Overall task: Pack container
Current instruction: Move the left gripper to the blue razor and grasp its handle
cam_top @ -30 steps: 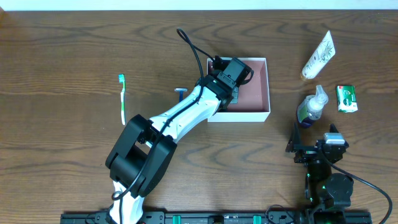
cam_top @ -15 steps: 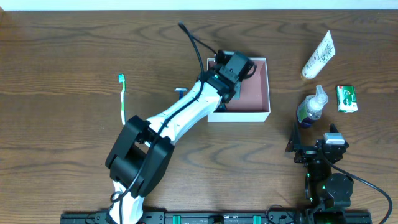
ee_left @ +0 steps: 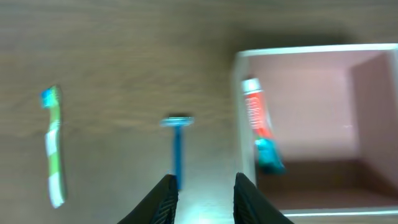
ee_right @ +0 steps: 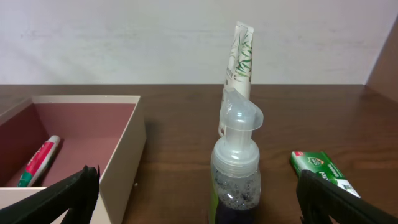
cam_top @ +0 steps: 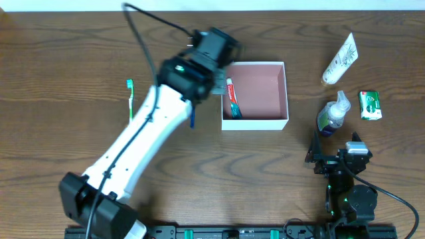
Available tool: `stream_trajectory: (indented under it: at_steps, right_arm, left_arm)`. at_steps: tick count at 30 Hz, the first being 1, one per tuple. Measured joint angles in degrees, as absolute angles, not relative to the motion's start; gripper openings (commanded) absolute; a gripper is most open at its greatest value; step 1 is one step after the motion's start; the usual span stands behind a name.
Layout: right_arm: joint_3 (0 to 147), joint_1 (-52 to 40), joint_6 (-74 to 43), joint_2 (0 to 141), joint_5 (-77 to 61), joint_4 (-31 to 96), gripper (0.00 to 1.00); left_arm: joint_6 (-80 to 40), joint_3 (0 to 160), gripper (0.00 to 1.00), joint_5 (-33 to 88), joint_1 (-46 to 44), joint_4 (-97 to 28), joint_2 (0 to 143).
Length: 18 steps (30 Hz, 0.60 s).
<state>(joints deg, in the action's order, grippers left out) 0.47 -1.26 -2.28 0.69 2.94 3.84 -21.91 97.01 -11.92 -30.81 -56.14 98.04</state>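
Observation:
The container, a white box with a pink inside, sits mid-table and holds a red-and-teal toothpaste tube along its left wall. My left gripper hovers just outside the box's left edge. In the left wrist view it is open with nothing between its fingers, above the blue razor; the toothpaste lies in the container. My right gripper is wide open near the table's front right, just in front of the foam pump bottle.
A green toothbrush lies at the left, and the razor is partly under the left arm. A white leaf-print tube, the pump bottle and a green box stand right of the container.
My left gripper has lifted out of the container and swung up and to the left, its jaws parting. The toothpaste now lies uncovered in the box. The right arm has not moved.

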Motion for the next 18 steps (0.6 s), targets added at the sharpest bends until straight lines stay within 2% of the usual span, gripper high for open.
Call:
stream_trajectory:
  at_steps: [7, 18]
  right_arm:
    - [0.47, -1.26, -2.28, 0.69, 2.94, 3.84, 0.99]
    - [0.47, -1.26, -2.28, 0.69, 2.92, 3.84, 0.99]
  left_arm:
    - [-20.93, 89.97, 0.31, -8.27, -23.44, -55.66, 100.36]
    - [-18.11, 81.30, 0.34, -4.40, -22.61, -48.14, 105.51]
